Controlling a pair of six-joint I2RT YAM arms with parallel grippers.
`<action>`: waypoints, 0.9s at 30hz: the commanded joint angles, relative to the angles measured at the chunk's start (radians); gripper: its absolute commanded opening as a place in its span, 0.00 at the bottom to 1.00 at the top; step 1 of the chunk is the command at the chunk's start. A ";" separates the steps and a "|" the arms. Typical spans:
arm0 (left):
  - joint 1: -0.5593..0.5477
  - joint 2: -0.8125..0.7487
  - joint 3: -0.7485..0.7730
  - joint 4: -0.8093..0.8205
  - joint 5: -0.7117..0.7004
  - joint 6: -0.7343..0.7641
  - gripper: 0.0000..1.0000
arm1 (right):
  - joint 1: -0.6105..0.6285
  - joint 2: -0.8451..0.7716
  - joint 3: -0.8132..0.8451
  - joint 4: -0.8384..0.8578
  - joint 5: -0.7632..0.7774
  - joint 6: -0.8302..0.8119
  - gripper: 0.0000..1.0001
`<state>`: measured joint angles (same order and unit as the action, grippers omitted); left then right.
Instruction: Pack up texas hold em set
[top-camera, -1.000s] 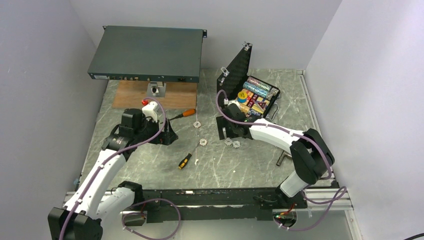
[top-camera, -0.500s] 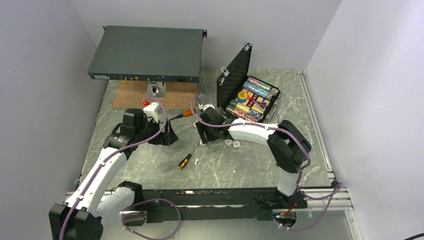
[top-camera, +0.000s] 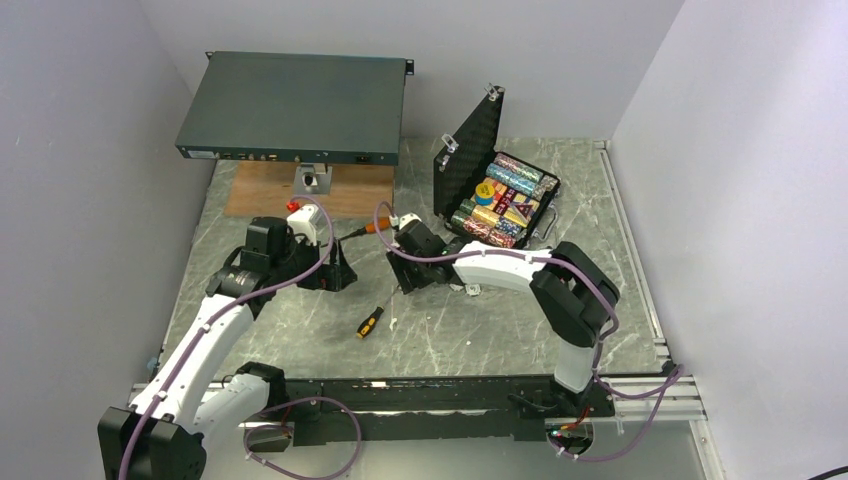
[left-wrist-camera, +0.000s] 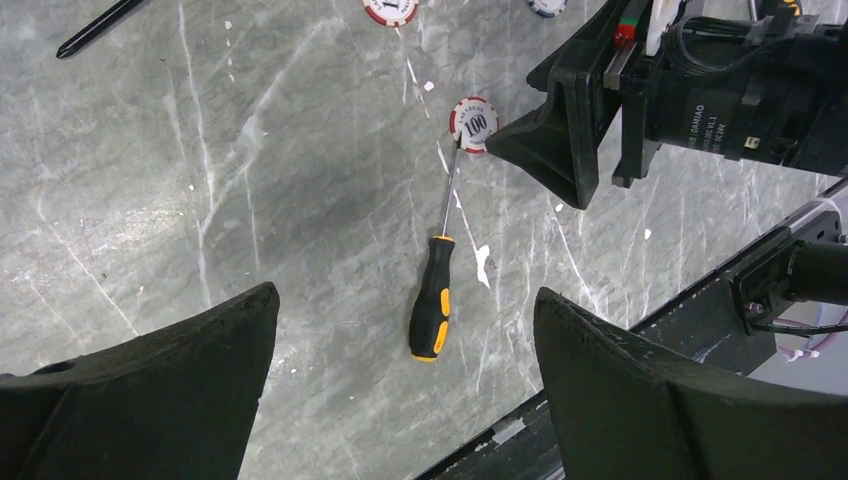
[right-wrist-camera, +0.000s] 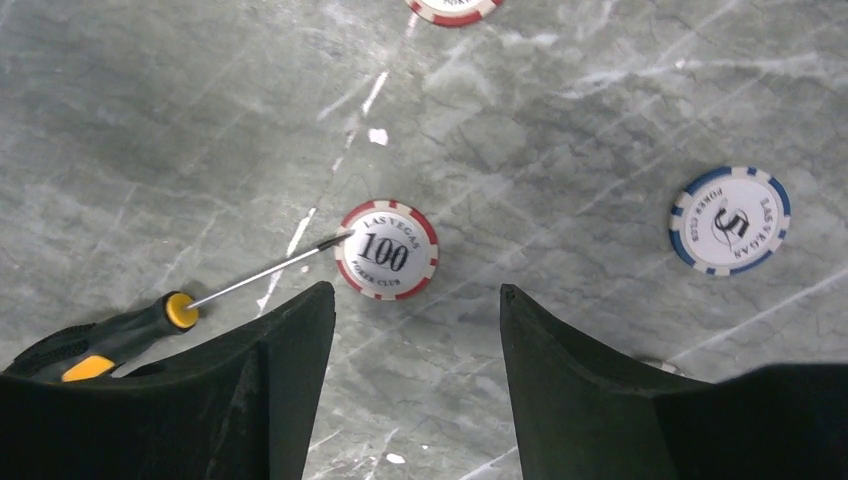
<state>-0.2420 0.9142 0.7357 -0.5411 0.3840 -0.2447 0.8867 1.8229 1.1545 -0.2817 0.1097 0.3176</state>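
Note:
The black case (top-camera: 545, 190) stands open at the back right, lid (top-camera: 470, 145) upright, with multicoloured chip rows (top-camera: 497, 205) inside. Loose chips lie on the table: a red-edged "100" chip (right-wrist-camera: 387, 250) (left-wrist-camera: 476, 124), a blue-edged chip (right-wrist-camera: 730, 220) and another red-edged one (right-wrist-camera: 452, 8). My right gripper (right-wrist-camera: 415, 290) (top-camera: 404, 282) hovers just short of the "100" chip, open, nothing between its fingers. My left gripper (left-wrist-camera: 405, 295) (top-camera: 338, 272) hangs wide open over bare table to the left, holding nothing.
A black-and-yellow screwdriver (left-wrist-camera: 432, 310) (top-camera: 370, 320) lies with its tip touching the "100" chip. An orange-handled screwdriver (top-camera: 375, 226) lies farther back. The dark-green rack unit (top-camera: 295, 105) sits over a wooden board (top-camera: 310, 190) at the back left.
My right arm swung left from beside the case to over the "100" chip, and its jaws narrowed somewhat. The left arm has not moved.

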 joint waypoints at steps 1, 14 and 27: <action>-0.009 0.007 0.023 0.031 0.043 0.004 0.99 | -0.001 -0.070 -0.057 0.037 0.092 0.078 0.64; -0.467 0.171 0.027 0.155 -0.353 -0.295 0.98 | -0.204 -0.535 -0.395 -0.085 0.276 0.337 0.73; -0.596 0.795 0.467 -0.106 -0.527 -0.754 0.86 | -0.270 -0.918 -0.528 -0.163 0.334 0.290 0.84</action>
<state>-0.8341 1.6436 1.1225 -0.5411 -0.0837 -0.8181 0.6228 0.9199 0.6552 -0.4343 0.4370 0.6258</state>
